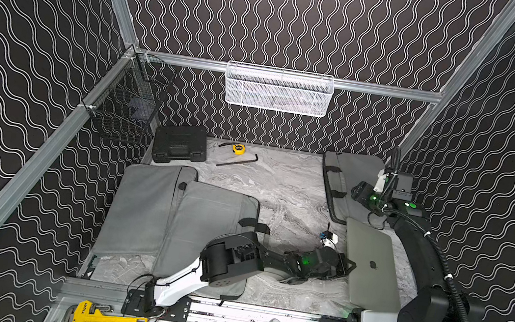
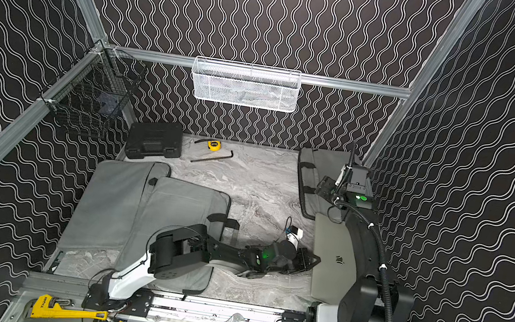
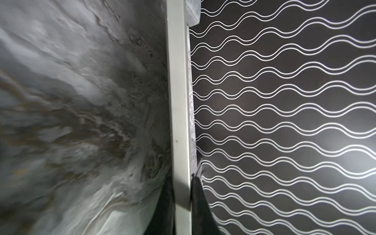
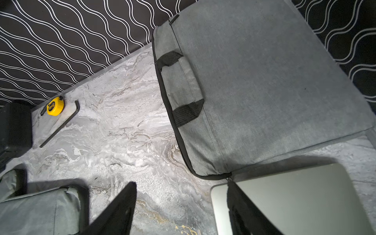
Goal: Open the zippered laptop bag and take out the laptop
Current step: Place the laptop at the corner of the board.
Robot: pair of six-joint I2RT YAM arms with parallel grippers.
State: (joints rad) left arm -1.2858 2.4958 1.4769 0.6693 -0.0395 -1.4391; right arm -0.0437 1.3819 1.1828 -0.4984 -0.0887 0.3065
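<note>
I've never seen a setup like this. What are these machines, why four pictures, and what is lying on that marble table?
These are two robot arms fixed to the front rail, each ending in a two-fingered gripper. Two pictures look down from overhead, side by side; the other two come from a camera on each wrist. The left gripper is shut on the edge of the silver laptop, already out of any bag. The right gripper hangs open near a grey bag at the far side. On the marble table also lie two overlapping grey bags, a black case, a yellow tape measure and a hex key.
</note>
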